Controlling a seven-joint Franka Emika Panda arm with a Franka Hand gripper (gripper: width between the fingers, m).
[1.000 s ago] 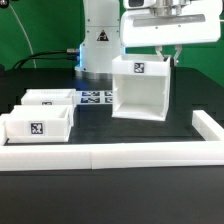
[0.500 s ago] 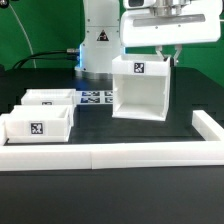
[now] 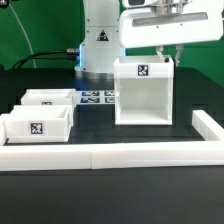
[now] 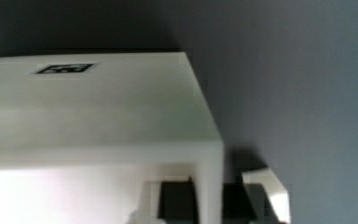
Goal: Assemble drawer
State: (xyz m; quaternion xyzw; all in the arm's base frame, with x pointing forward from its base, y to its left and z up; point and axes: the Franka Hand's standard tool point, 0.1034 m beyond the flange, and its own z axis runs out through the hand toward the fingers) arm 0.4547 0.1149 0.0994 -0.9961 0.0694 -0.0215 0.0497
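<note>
Exterior view, starting from its left: two small open-top trays sit on the black table [image 3: 110, 195], the front tray [image 3: 38, 128] just ahead of the rear tray [image 3: 48, 100], and each shows a square tag. Behind and to their right, the marker board [image 3: 97, 98] lies flat. Right of it, the tall housing [image 3: 145, 95] stands upright, well apart from the trays, with its tag at the top facing the camera. The gripper [image 3: 168, 56] sits at the housing's upper right edge. A long low white bar [image 3: 110, 155] runs along the front and turns back at the far right.

In the wrist view, the dark fingers [image 4: 176, 200] sit on either side of the housing's [image 4: 105, 110] thin wall, pinching it.
</note>
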